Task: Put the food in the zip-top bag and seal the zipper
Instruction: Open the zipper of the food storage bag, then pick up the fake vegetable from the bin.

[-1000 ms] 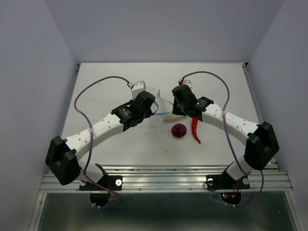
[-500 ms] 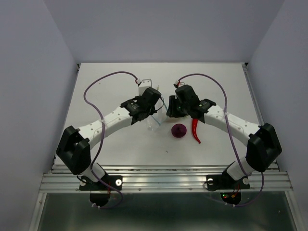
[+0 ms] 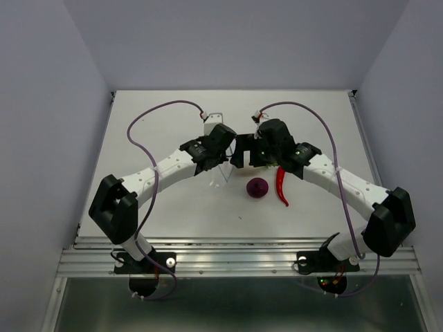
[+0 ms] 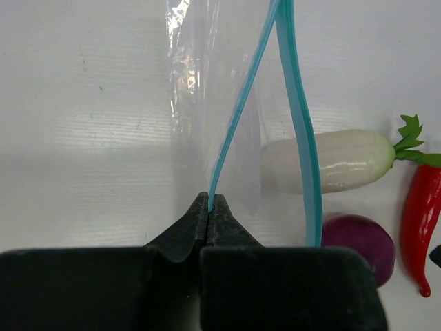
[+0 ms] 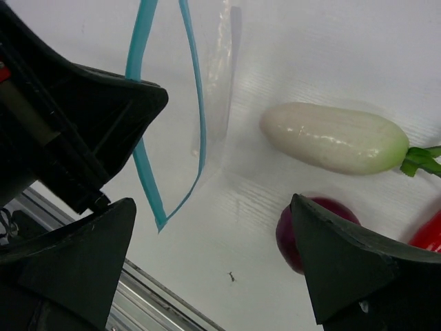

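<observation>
While the left gripper [image 4: 209, 200] pinches one lip of the blue zipper [image 4: 301, 138], holding the zip-top bag [image 4: 200, 83] with its mouth gaping, both arms stretch inward, wrists nearly meeting. The right gripper [image 5: 213, 207] hangs wide and empty above the radish [image 5: 331, 138] and onion [image 5: 293, 234], which lie outside the bag with the chili [image 3: 281, 188].

The clear zip-top bag [image 4: 207, 103] hangs raised near the worktop's [image 3: 180, 214] middle, its blue zipper [image 4: 303, 152] parted into an open loop. The white radish [image 4: 331, 162], round purple onion [image 4: 358, 238] and red chili [image 4: 417, 221] lie just beside it, outside the bag.
</observation>
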{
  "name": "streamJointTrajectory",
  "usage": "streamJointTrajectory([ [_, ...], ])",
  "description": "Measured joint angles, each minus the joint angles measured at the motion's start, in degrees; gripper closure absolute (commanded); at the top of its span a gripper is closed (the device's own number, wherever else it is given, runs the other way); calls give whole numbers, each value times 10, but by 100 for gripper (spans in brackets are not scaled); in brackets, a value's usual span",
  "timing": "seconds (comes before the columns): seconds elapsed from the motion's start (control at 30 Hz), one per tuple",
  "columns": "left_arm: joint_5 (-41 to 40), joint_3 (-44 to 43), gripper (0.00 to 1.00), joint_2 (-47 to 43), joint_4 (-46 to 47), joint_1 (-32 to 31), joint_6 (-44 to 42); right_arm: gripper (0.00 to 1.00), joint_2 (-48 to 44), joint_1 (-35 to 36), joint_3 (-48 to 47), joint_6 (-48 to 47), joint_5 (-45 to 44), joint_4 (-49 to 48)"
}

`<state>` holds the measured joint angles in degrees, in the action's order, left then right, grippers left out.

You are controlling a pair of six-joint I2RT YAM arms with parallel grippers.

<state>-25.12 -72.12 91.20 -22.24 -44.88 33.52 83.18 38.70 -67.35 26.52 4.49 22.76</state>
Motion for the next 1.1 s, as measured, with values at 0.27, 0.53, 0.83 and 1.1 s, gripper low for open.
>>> streamJointTrajectory([
  [0.27,1,0,100,0,-1,0,-5,0,-76,0,56,1,-68,30],
  [0.53,3,0,100,0,0,0,-7,0,-56,-4,120,2,-71,70],
  [0.83,9,0,100,0,4,0,-11,0,-4,-5,120,3,-86,73],
  [1.1,12,0,100,0,9,0,-11,0,27,-11,120,7,-93,72],
])
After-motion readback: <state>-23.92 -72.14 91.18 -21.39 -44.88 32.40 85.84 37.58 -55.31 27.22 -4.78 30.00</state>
